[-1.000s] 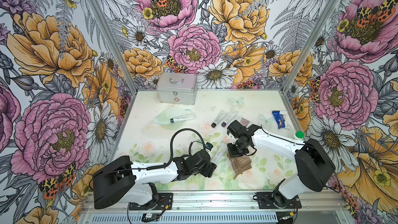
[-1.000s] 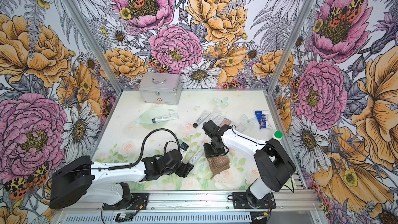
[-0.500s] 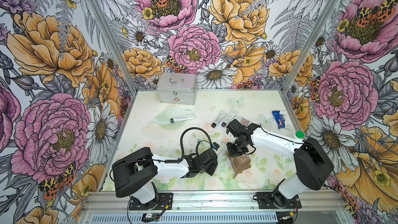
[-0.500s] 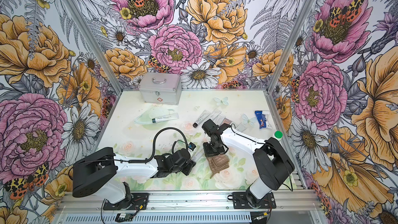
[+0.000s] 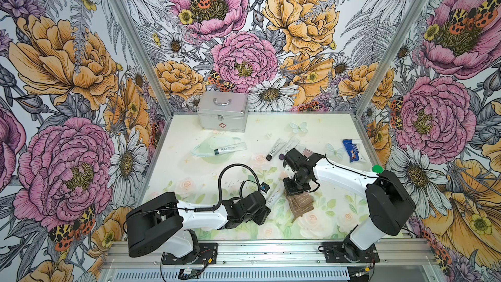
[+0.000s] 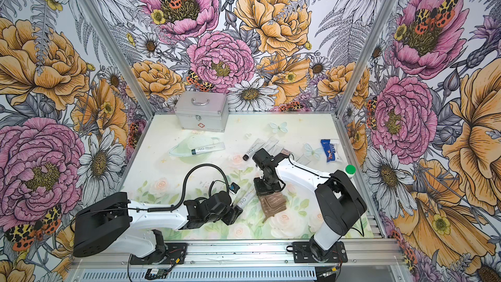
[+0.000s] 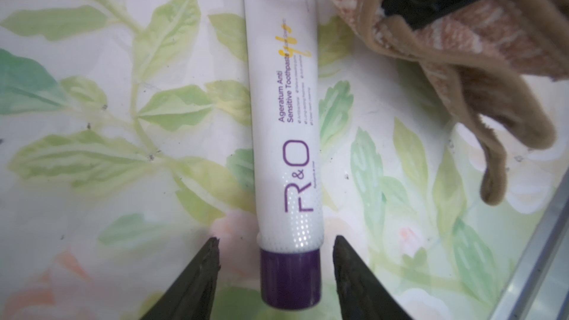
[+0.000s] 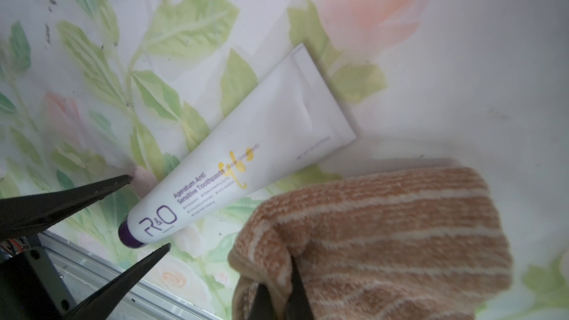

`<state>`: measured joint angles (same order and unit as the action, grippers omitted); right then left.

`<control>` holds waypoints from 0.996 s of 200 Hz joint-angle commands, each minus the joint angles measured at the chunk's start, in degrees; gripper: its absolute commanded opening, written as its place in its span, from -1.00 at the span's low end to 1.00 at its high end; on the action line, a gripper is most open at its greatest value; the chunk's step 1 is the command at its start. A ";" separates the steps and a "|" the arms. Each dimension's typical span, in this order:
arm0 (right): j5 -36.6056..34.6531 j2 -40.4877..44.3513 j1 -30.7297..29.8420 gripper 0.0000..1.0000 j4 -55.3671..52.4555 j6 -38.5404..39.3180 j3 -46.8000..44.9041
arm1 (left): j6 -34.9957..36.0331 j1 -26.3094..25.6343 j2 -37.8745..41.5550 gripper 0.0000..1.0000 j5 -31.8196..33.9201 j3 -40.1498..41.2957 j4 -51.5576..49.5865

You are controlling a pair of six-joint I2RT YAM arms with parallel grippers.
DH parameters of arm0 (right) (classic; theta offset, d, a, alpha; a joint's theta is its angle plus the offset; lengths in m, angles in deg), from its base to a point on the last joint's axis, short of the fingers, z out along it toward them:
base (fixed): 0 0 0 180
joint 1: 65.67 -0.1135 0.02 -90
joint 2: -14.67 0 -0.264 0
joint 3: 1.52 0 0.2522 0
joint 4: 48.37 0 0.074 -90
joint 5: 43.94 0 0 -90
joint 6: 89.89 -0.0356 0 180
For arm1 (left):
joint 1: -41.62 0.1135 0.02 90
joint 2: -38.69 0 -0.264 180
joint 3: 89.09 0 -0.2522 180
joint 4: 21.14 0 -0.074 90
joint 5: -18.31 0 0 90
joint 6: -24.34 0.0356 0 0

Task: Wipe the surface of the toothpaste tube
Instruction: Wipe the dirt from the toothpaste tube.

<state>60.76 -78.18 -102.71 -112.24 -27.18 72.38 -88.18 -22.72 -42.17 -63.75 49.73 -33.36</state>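
Left gripper [image 7: 276,239] is open again, jaws spread either side of the cap [image 7: 289,275] of the tube [image 7: 283,112] without gripping, tube flat on the table [image 7: 77,210]; right gripper [image 8: 278,290] pinches cloth [image 8: 385,235] beside it, so wiping likely waits on a regrip.

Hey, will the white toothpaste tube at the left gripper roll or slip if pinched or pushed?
The white toothpaste tube lies flat with a crimped tail, so it probably won't roll. Its glossy skin looks slippery. The creased body would likely dent; the purple cap seems firmer to pinch.
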 commanded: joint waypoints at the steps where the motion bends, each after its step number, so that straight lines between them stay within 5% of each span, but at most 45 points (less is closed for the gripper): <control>1: 0.31 -0.92 0.30 -1.00 0.14 0.20 1.44 | 0.07 -0.18 -0.78 0.04 -1.02 -0.30 1.91; 54: 2.18 -0.61 0.44 -1.00 0.25 -0.27 3.53 | 0.29 -0.27 -1.93 -0.24 -2.57 -0.29 3.21; 120: 8.25 -8.44 0.64 -1.00 2.20 -0.11 11.64 | 0.34 -0.26 -0.16 -0.26 -4.00 0.86 3.02; 199: 7.26 -12.00 -0.05 -1.00 4.23 0.21 7.36 | -0.53 -0.82 2.58 -0.26 -2.25 1.41 0.53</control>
<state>68.47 -88.68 -102.49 -109.47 -27.33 80.58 -88.25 -23.11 -40.62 -66.59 50.82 -32.07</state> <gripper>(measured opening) 0.061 0.371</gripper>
